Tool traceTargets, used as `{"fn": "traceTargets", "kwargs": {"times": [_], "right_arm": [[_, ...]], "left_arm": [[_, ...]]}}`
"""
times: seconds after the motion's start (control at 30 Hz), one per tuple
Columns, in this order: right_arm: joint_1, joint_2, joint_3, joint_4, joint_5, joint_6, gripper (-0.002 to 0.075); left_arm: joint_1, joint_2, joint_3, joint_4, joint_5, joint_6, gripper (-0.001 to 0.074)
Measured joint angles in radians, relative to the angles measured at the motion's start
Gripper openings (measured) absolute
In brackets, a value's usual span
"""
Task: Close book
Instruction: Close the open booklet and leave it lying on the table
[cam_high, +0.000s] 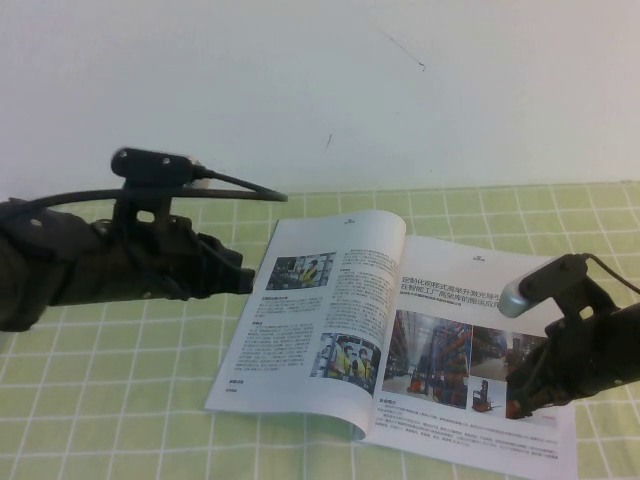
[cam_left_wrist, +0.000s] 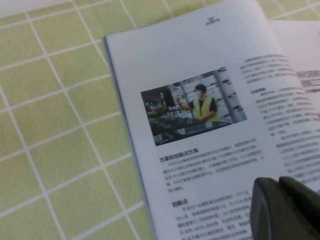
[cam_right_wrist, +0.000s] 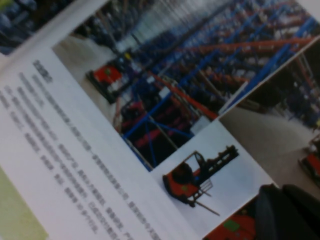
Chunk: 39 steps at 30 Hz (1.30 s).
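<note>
Two printed pages face up, so the magazine is wide open and nothing of the closing shows as done. It lies flat on the green checked cloth of the desk, right of the middle. The left page bows up a little near the spine, and the right page lies flatter.

The left claw hangs just beside the outer edge of the left page, with its tips drawn together and nothing between them. The right claw sits low over the right page beside the forklift photo, and it also looks pressed together and empty. I would say the whole job remains: one page still has to be lifted and folded over onto the other.
</note>
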Motion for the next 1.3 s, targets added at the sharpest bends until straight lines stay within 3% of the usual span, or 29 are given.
{"fn": "traceTargets", "kwargs": {"times": [0.3, 0.8, 1.07, 1.3], "right_arm": [[0.0, 0.071, -0.017, 0.014, -0.007, -0.016, -0.0003], [0.0, 0.074, -0.021, 0.022, 0.009, -0.019, -0.0003], [0.0, 0.074, -0.021, 0.022, 0.011, -0.019, -0.0003], [-0.002, 0.08, -0.021, 0.022, 0.015, -0.021, -0.0003]], "left_arm": [[-0.07, 0.179, -0.044, 0.002, -0.201, 0.0, -0.0004], [-0.074, 0.431, -0.184, 0.034, -0.262, 0.02, -0.0004], [-0.074, 0.442, -0.186, 0.031, -0.304, 0.02, -0.0004], [-0.054, 0.442, -0.188, -0.001, -0.24, 0.011, -0.0004]]}}
